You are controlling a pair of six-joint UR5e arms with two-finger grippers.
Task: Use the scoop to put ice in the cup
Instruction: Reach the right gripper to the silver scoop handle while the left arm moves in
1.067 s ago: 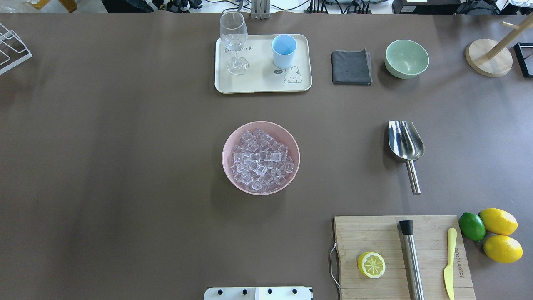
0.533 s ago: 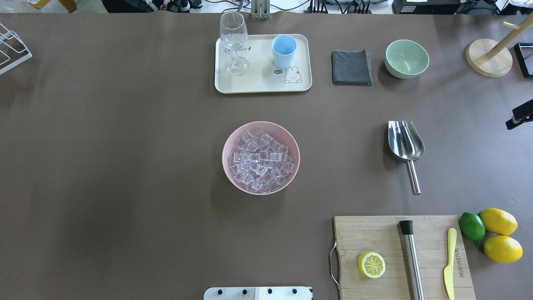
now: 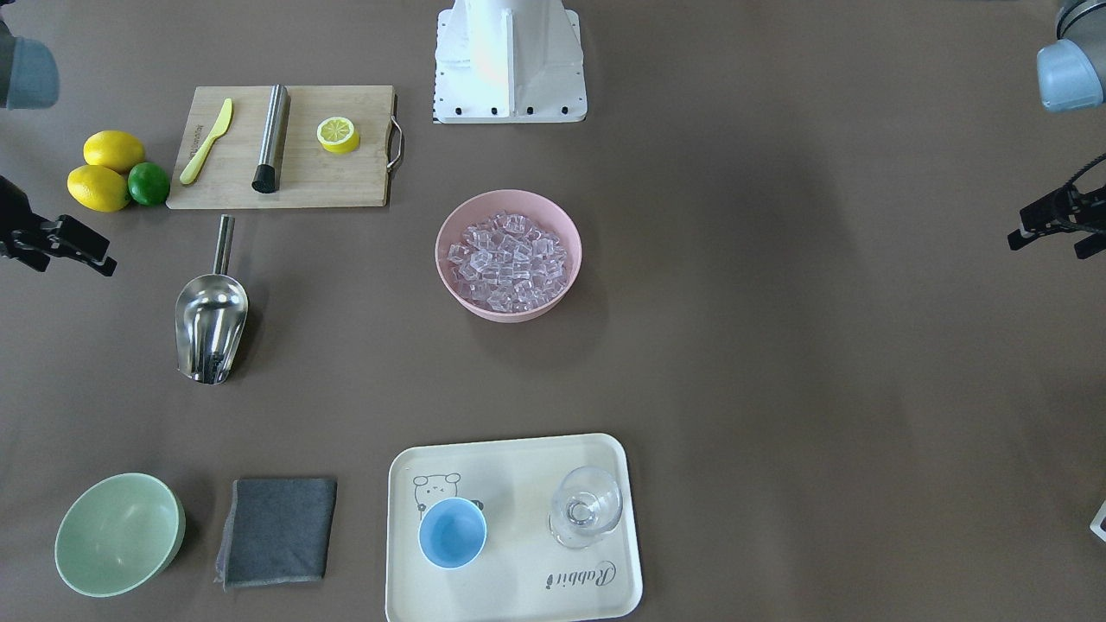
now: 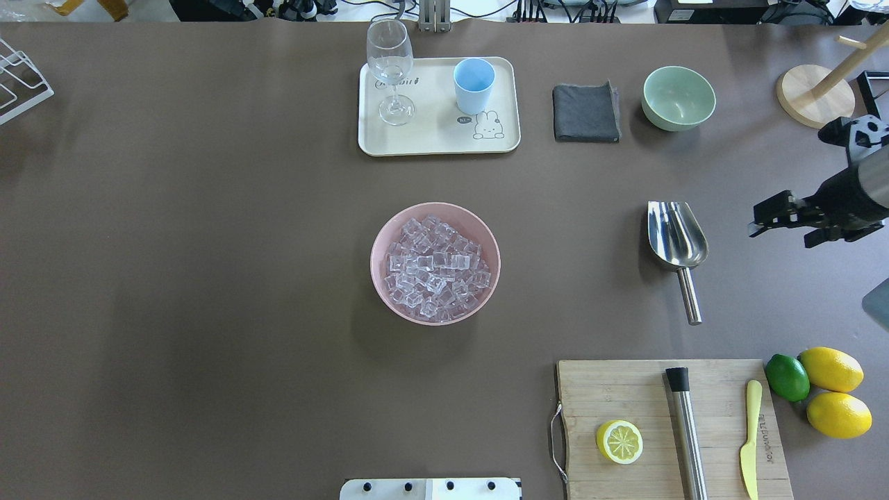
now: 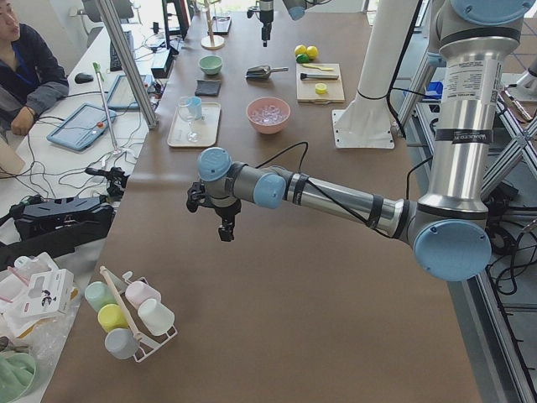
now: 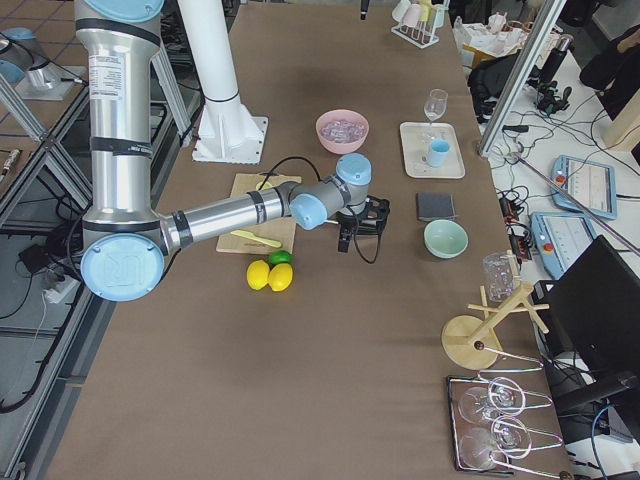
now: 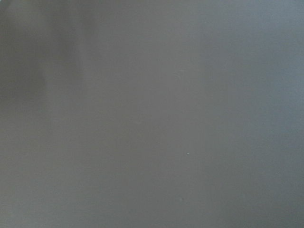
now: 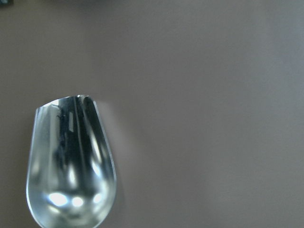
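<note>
The steel scoop [image 4: 677, 239] lies on the table right of centre, trough toward the far side, handle toward me. Its trough fills the lower left of the right wrist view [image 8: 71, 171]. The ice [image 4: 435, 267] is heaped in a pink bowl [image 4: 378, 236] at mid-table. The light-blue cup [image 4: 474, 85] stands upright and empty on a cream tray [image 4: 437, 142] at the far side. My right gripper [image 4: 781, 232] hangs open and empty to the right of the scoop, apart from it. My left gripper [image 3: 1041, 233] is open and empty, far off on the left side.
A wine glass [image 4: 390, 69] stands on the tray beside the cup. A grey cloth [image 4: 587, 112] and a pale green bowl [image 4: 678, 97] lie right of the tray. A cutting board [image 4: 625, 396] holds a lemon half, a steel rod and a knife. Lemons and a lime [image 4: 787, 377] sit beside it.
My right gripper has come in from the overhead view's right edge and moved left toward the scoop. The scoop, bowl and cup have not moved.
</note>
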